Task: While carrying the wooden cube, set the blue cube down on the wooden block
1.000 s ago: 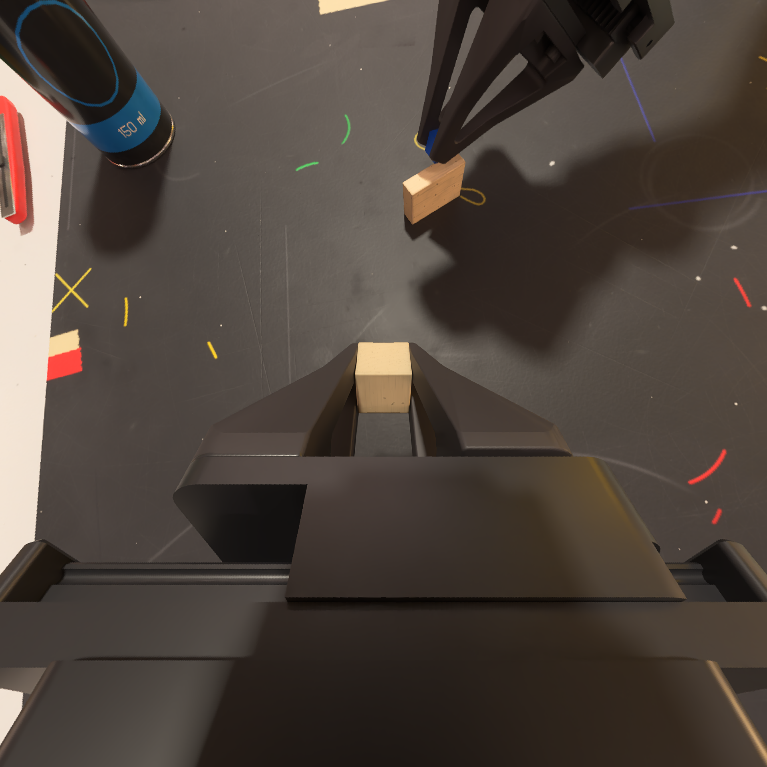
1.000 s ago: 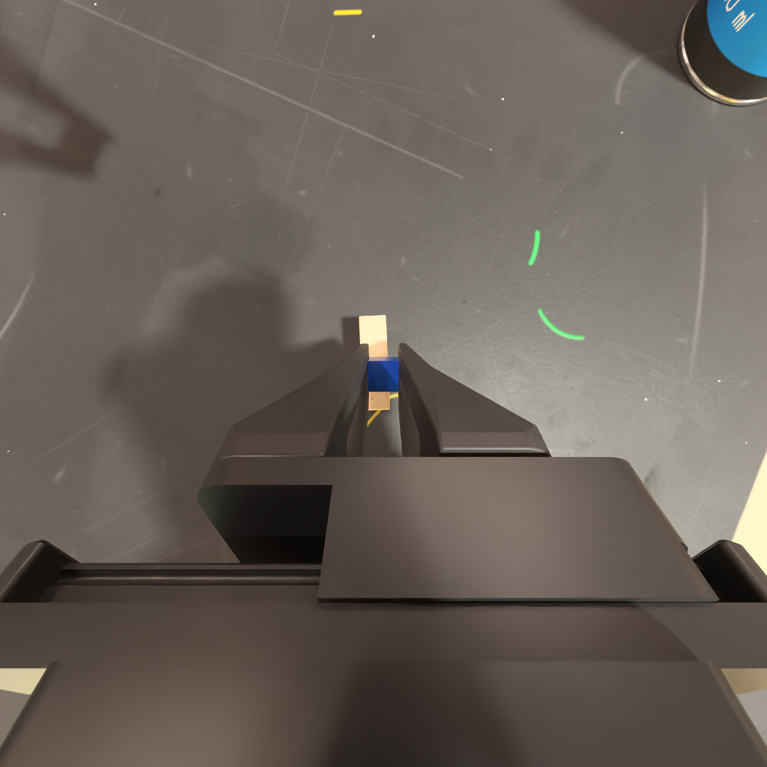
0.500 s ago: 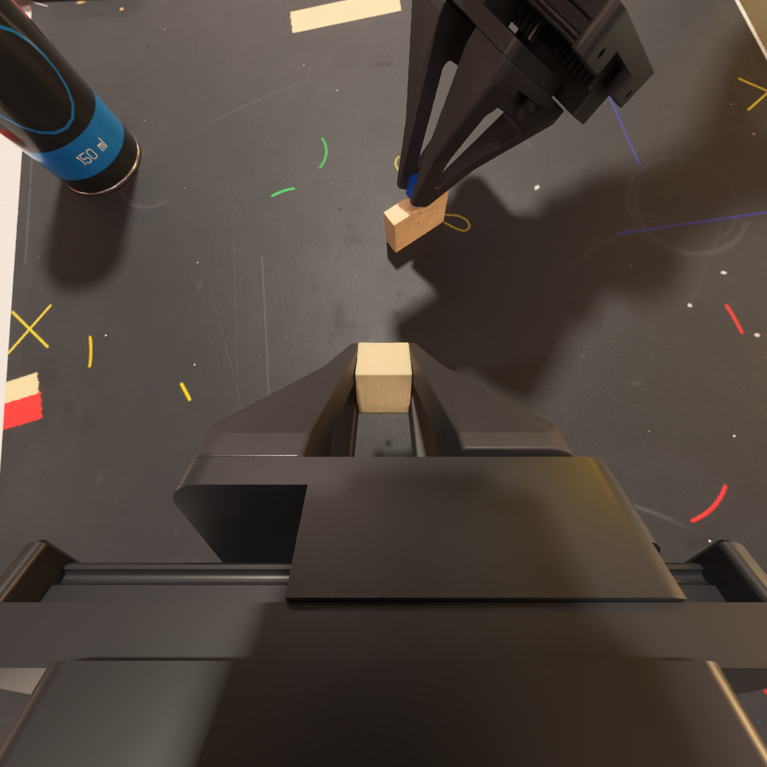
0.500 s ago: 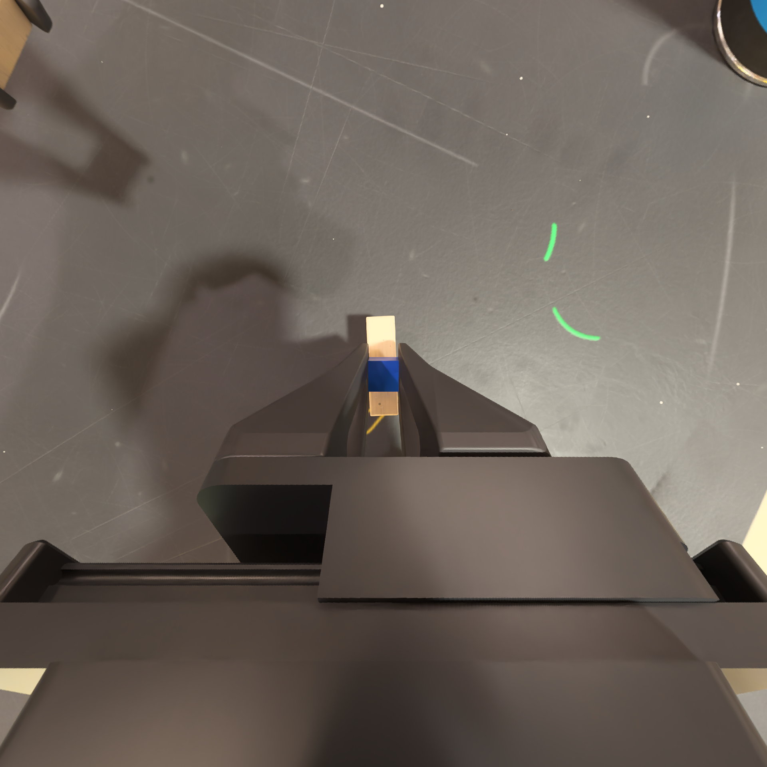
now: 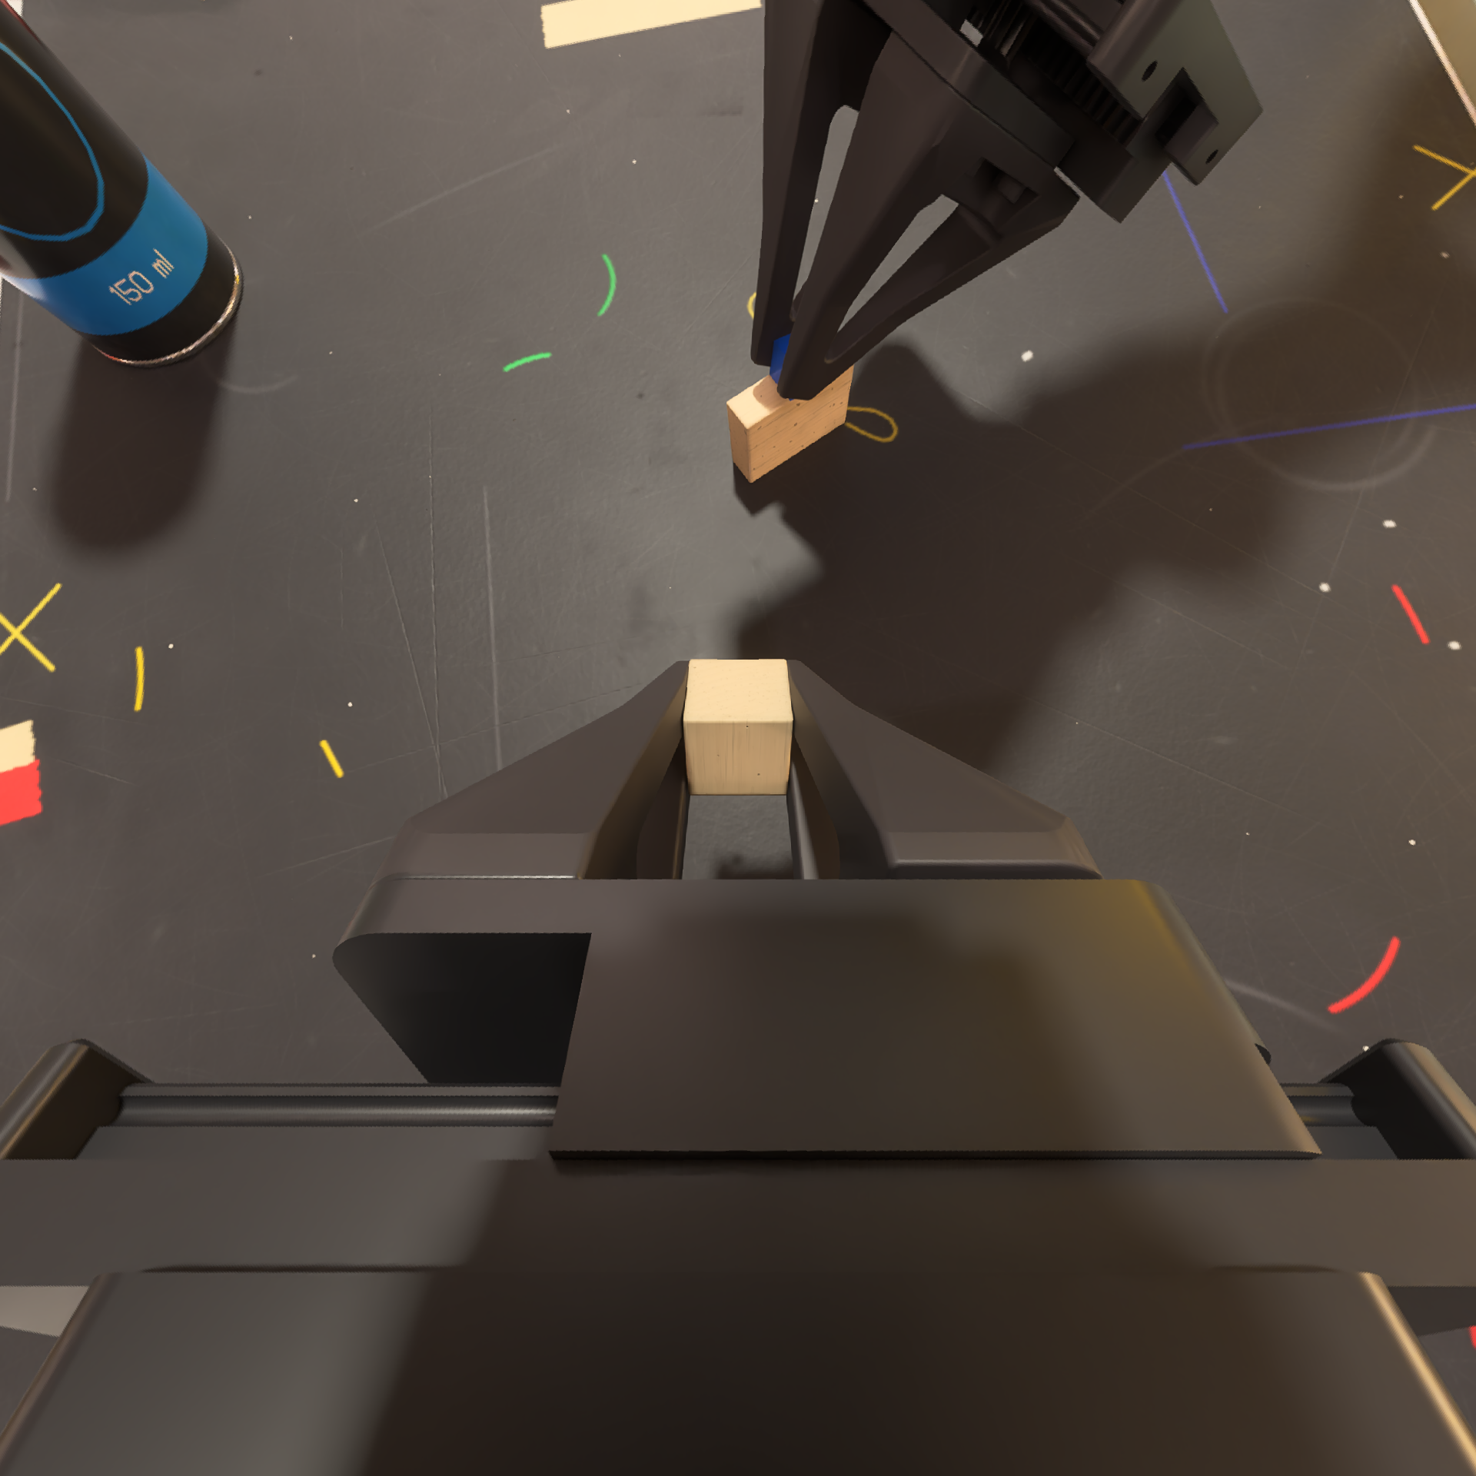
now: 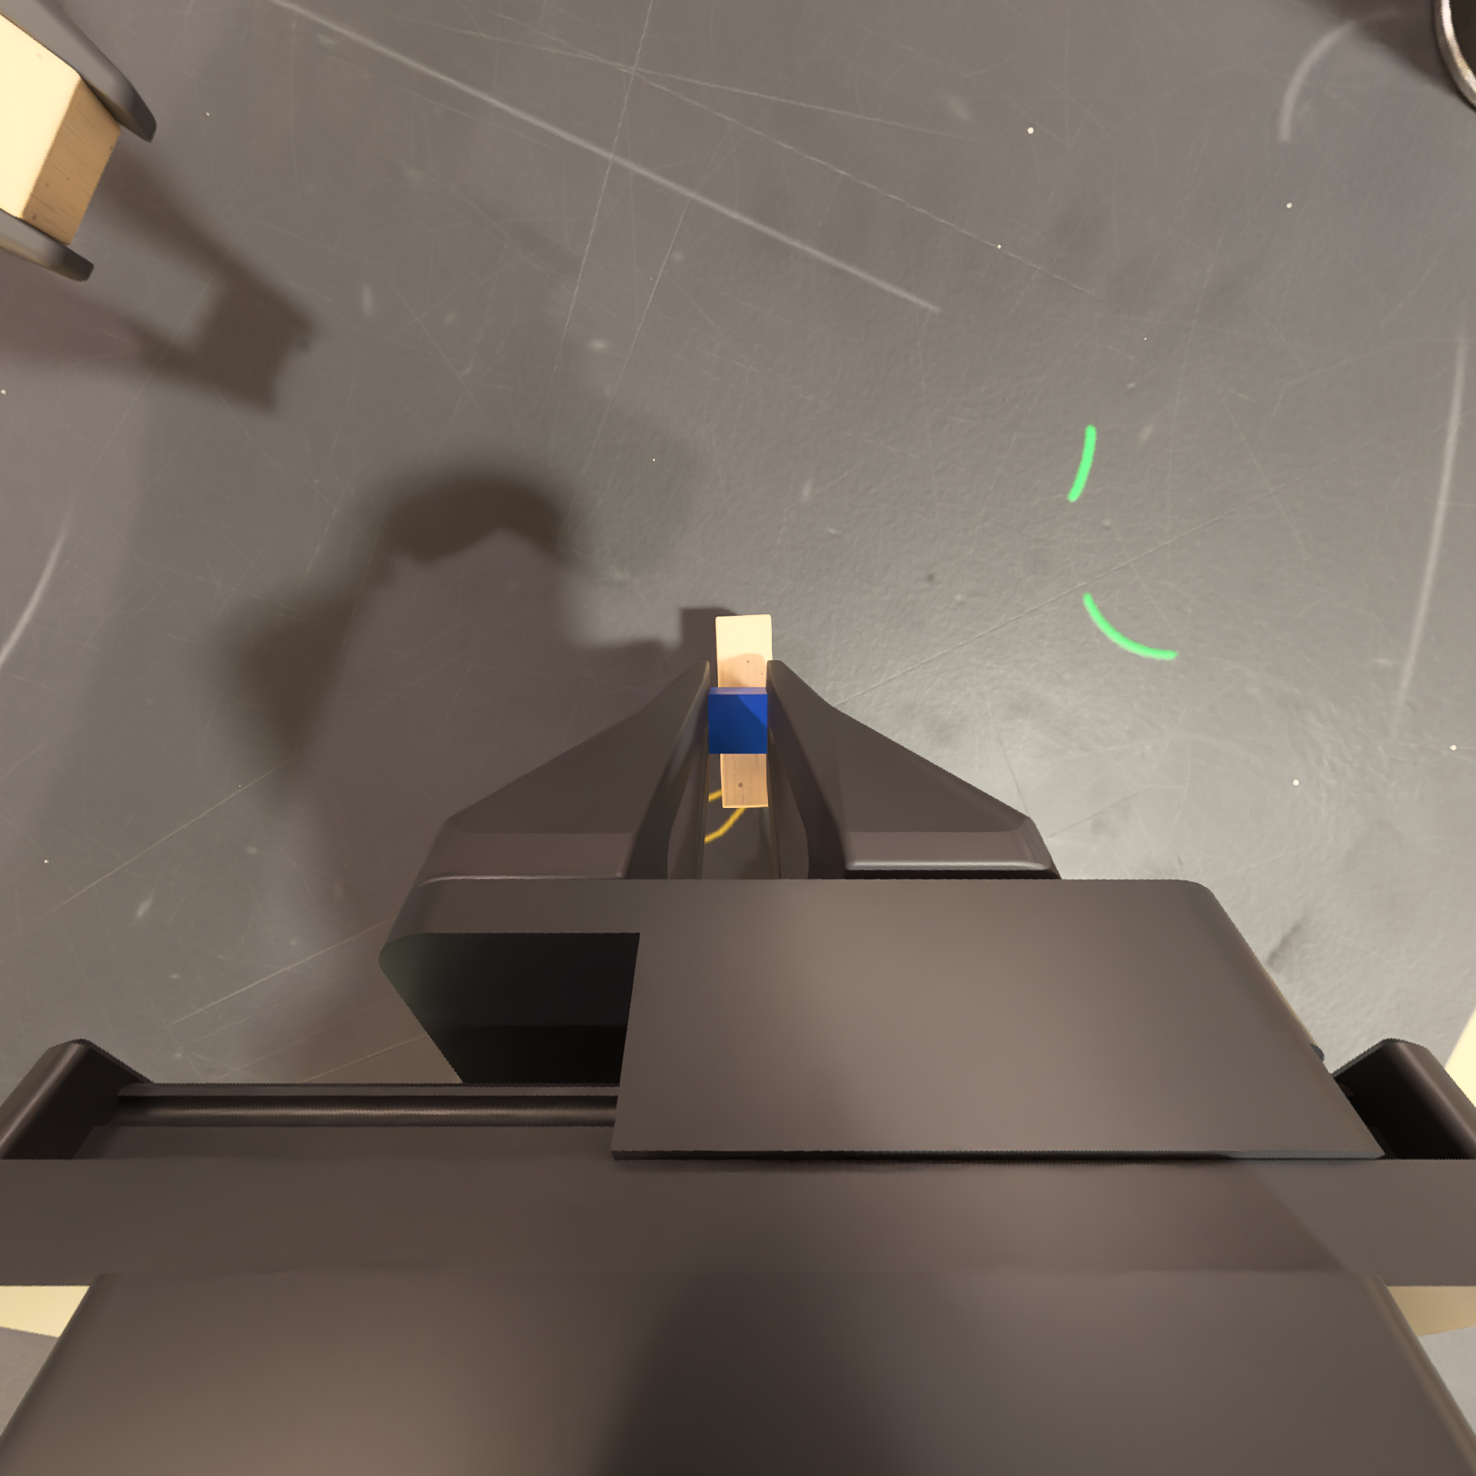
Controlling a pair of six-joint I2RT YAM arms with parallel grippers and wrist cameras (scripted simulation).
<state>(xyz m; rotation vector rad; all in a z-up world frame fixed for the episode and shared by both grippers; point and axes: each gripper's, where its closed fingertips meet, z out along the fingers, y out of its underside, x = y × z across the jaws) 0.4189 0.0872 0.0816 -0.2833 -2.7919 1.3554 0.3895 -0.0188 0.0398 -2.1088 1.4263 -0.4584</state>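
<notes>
The left hand (image 5: 737, 723) is closed on the wooden cube (image 5: 738, 728), pinching two opposite faces at the fingertips and holding it clear of the dark tabletop (image 5: 495, 495); judging by the task, it is carried there only to keep it off the surface while the other arm works. The right hand (image 6: 739, 723) grips the blue cube (image 6: 738, 722) between its fingertips, pointing steeply down over the wooden block (image 6: 743, 648). In the right wrist view the blue cube sits squarely over the middle of the block's top face, with bare wood showing beyond it and behind it, so the cube appears centred for a stable rest. In the left wrist view its lower edge looks to be touching the block, though a thin gap cannot be ruled out.

The block is a narrow slab standing on a long thin edge, well away from the tabletop's edges. Its long axis runs along the line between the right hand's fingers, so the fingers straddle its thin width. That narrow top leaves little margin sideways, which is likely why the grip is aligned this way. A black and blue can (image 5: 120, 240) stands well apart, nearer the tabletop's light-coloured edge
</notes>
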